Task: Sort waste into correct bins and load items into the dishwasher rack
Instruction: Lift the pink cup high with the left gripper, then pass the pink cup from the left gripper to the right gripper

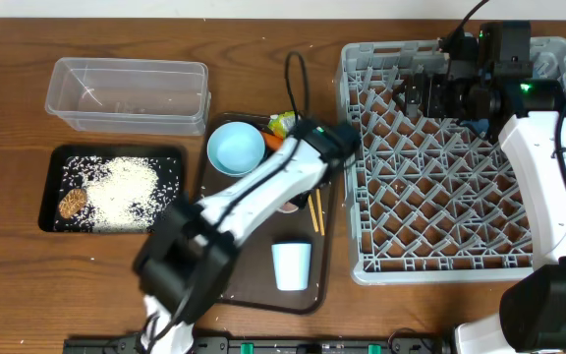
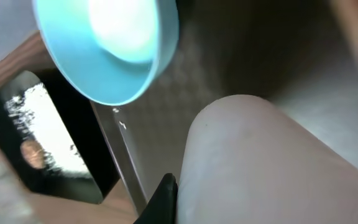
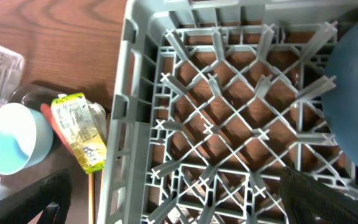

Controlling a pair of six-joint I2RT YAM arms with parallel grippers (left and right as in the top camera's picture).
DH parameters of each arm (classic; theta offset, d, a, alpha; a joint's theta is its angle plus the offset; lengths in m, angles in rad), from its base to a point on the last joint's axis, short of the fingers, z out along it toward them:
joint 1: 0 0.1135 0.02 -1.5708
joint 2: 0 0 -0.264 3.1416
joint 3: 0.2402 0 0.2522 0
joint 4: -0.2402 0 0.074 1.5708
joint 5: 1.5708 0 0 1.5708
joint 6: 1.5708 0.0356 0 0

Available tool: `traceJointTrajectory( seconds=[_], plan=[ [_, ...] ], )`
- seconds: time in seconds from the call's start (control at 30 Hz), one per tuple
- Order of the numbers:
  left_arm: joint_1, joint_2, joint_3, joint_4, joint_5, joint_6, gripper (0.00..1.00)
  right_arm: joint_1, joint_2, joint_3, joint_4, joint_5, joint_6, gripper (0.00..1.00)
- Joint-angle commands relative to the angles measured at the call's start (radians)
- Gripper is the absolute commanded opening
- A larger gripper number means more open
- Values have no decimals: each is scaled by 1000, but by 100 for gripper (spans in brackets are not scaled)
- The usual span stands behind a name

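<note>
The left gripper [image 1: 299,195] is closed; it should grasp the pink cup [image 2: 260,162] squarely, avoiding the small light-blue bowl [image 2: 114,56].

Place: robot lab tabletop | Evidence: robot arm [image 1: 254,197], wooden table [image 1: 8,285], dishwasher rack [image 1: 440,267]

We find the left arm [image 1: 263,187] lying diagonally across the serving tray [image 1: 252,287], blocking its centre; the rack [image 1: 440,216] is open in its lower half, while the right arm [image 1: 534,147] crowds its upper right.
</note>
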Motion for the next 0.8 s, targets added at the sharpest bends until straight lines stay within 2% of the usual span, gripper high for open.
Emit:
traceJointTrajectory(
  seconds=[0.0,0.2,0.4,0.53,0.67,0.77],
  plan=[
    [69,-169,45,27,127,-15,6,-4,-6,8,3,-80,-48,99],
    [275,-320,45,104,424,24,6,-16,-6,6,41,-259,-91,99],
    [495,-348,41,185,903,150,6,-11,4,-37,185,-563,-111,99],
    [588,-343,21,230,1210,270,6,2,11,-135,382,-763,-105,99],
    [633,-341,3,233,1312,335,6,4,11,-250,640,-953,-10,99],
    [642,-338,-14,253,1408,394,6,12,11,-315,818,-1011,88,99]
  ],
)
